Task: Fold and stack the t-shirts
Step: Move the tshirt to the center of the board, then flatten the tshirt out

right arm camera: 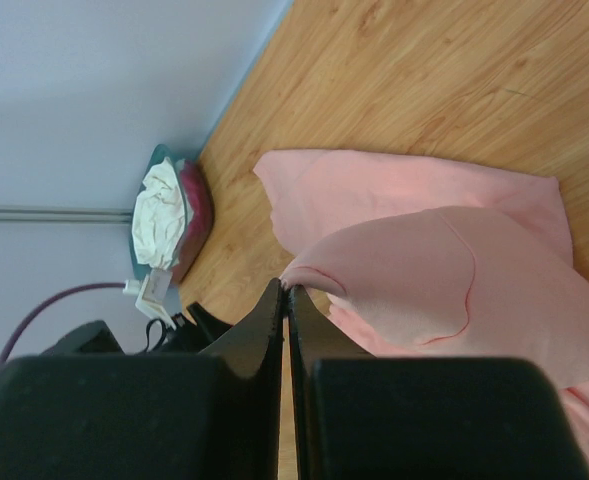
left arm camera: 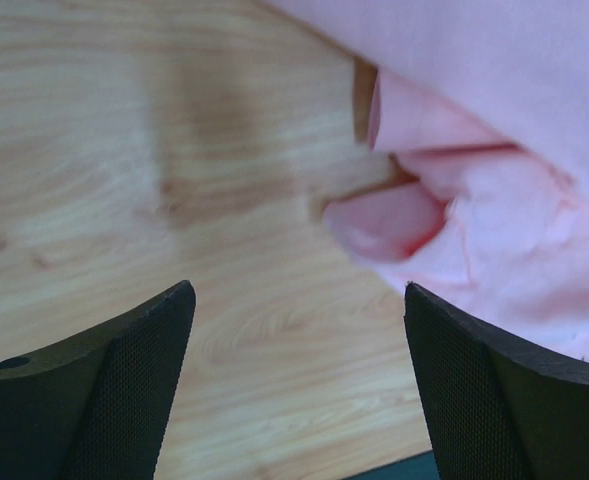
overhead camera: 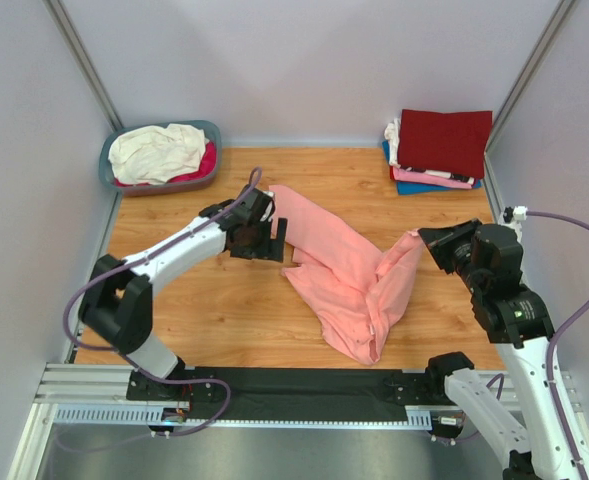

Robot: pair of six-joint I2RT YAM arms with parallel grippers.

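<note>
A salmon-pink t-shirt (overhead camera: 344, 275) lies crumpled across the middle of the wooden table. My right gripper (overhead camera: 421, 237) is shut on an edge of it and holds that edge lifted off the table at the right. In the right wrist view the cloth (right arm camera: 424, 270) hangs from the closed fingertips (right arm camera: 286, 287). My left gripper (overhead camera: 270, 240) is open at the shirt's upper left end, low over the wood. Its fingers (left arm camera: 144, 380) have only bare table between them, and the shirt (left arm camera: 494, 150) lies just ahead to the right.
A stack of folded t-shirts, dark red (overhead camera: 444, 140) on top with pink (overhead camera: 429, 180) and blue beneath, sits at the back right corner. A blue-grey basket (overhead camera: 107, 168) at the back left holds a cream-white tee (overhead camera: 159, 150) and a magenta one (overhead camera: 206, 163). Walls enclose the table.
</note>
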